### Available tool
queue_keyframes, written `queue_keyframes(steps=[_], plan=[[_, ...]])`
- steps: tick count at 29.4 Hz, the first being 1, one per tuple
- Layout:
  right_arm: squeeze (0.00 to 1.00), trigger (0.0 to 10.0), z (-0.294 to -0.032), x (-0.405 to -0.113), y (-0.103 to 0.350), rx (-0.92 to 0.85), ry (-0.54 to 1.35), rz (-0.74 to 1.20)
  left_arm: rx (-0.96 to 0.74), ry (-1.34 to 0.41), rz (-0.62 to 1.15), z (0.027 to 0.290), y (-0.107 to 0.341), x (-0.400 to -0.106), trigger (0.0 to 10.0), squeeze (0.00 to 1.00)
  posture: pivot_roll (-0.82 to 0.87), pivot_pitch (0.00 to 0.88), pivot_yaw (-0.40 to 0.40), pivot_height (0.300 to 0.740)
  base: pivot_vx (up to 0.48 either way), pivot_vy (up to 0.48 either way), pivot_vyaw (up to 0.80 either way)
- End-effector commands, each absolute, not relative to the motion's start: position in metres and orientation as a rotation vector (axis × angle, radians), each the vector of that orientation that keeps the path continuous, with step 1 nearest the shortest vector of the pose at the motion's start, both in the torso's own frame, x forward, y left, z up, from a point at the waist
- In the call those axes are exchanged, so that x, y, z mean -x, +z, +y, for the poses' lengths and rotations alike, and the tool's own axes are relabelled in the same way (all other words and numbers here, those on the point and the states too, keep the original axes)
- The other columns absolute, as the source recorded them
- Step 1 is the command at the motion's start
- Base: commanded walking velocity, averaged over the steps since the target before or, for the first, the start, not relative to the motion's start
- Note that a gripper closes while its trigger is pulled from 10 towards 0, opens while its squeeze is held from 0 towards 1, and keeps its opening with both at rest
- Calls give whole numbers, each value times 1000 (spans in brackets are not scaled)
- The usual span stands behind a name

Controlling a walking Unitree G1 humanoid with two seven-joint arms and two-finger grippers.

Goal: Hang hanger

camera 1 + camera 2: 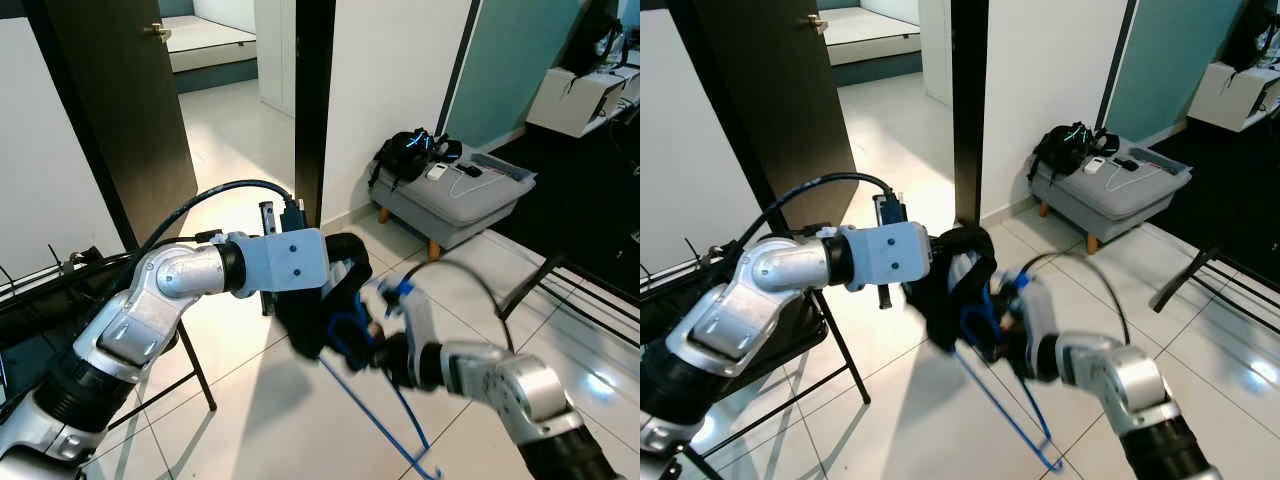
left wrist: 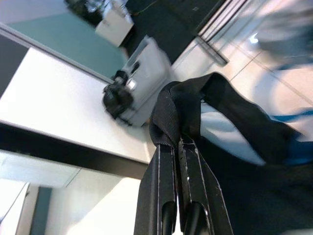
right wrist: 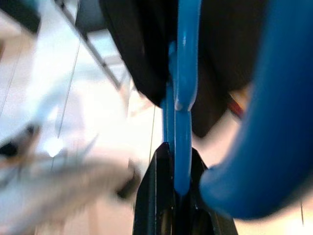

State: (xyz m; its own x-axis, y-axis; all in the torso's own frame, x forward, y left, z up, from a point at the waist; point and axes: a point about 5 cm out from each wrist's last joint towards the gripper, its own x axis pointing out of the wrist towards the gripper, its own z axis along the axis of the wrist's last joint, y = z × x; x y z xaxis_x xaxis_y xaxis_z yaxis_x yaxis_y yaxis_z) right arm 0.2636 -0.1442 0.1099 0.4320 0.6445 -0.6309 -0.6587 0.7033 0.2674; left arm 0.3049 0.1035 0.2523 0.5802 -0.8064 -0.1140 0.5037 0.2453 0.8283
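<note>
Both arms meet over the white tiled floor (image 1: 250,400).

We see the left end effector (image 2: 177,147) clenched on a black garment (image 1: 320,300), apparently draped on the blue hanger (image 1: 1005,415); the right end effector (image 3: 174,152), just beside the garment, grips that hanger's blue bar.

blue hanger (image 1: 375,420) lower end just above frame edge, right gripper (image 1: 385,340) motion-blurred, black garment (image 1: 325,300) covering hanger top

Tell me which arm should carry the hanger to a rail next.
Probably right: the right gripper is shut on the blue hanger, while the left gripper pinches the black garment draped on it.
</note>
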Motion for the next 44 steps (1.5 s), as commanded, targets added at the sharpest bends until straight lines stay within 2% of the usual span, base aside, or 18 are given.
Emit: queue_keyframes(steps=[1, 3, 4, 7, 9, 10, 12, 16, 21, 25, 30, 34, 36, 40, 41, 42, 44], plan=[[0, 10000, -143, -259, 109, 29, 815, 805, -982, -861, -395, 110, 263, -309, 10000, 0, 3, 25, -8, 740, 0, 0, 0], [0, 10000, -150, -263, 111, 19, 756, 797, -985, -839, -392, 113, 265, -311, 10000, 0, -2, 28, -8, 740, 0, 0, 0], [0, 10000, -166, -272, 114, 8, 643, 773, -986, -804, -387, 117, 267, -313, 10000, 0, -2, 28, -8, 740, 0, 0, 0], [0, 10000, -177, -277, 116, 9, 570, 759, -985, -785, -384, 120, 268, -315, 10000, 0, -2, 28, -8, 740, 0, 0, 0], [0, 10000, -198, -291, 122, -20, 410, 703, -977, -768, -382, 121, 268, -316, 10000, 0, -7, 30, -7, 740, 0, 0, 0], [0, 10000, -218, -301, 127, -34, 271, 650, -964, -756, -383, 122, 269, -316, 10000, 0, -7, 30, -5, 740, 0, 0, 0], [0, 10000, -221, -303, 128, -33, 249, 641, -961, -755, -384, 122, 269, -317, 10000, 0, -7, 30, -5, 740, 0, 0, 0], [0, 10000, -240, -314, 140, -80, 87, 551, -961, -745, -379, 121, 268, -317, 10000, 0, -4, 29, -6, 740, 0, 0, 0], [0, 10000, -247, -321, 149, -127, -8, 464, -958, -728, -371, 122, 267, -318, 10000, 0, -4, 29, -6, 740, 0, 0, 0], [0, 10000, -251, -334, 170, -204, -118, 287, -928, -735, -355, 117, 259, -315, 10000, 0, 7, 28, -4, 740, 0, 0, 0], [0, 10000, -246, -341, 176, -190, -119, 245, -915, -743, -358, 114, 257, -314, 10000, 0, 11, 28, -7, 740, 0, 0, 0], [0, 10000, -240, -342, 171, -88, -76, 277, -905, -760, -371, 111, 259, -313, 10000, 0, 13, 28, -10, 740, 0, 0, 0], [0, 10000, -239, -340, 164, -47, -39, 334, -904, -766, -371, 110, 259, -312, 10000, 0, 11, 27, -9, 740, 0, 0, 0], [0, 10000, -239, -314, 119, 71, 161, 660, -900, -781, -368, 108, 257, -311, 10000, 0, 8, 26, -8, 740, 0, 0, 0], [0, 10000, -239, -314, 119, 71, 161, 660, -900, -781, -368, 108, 257, -311, 10000, 0, 8, 26, -8, 740, 0, 0, 0], [0, 10000, -238, -299, 110, 116, 275, 741, -899, -785, -368, 108, 257, -310, 10000, 0, 7, 28, -7, 740, 0, 0, 0], [0, 10000, -237, -290, 110, 141, 362, 777, -895, -790, -365, 107, 256, -310, 10000, 0, 7, 28, -7, 740, 0, 0, 0]])
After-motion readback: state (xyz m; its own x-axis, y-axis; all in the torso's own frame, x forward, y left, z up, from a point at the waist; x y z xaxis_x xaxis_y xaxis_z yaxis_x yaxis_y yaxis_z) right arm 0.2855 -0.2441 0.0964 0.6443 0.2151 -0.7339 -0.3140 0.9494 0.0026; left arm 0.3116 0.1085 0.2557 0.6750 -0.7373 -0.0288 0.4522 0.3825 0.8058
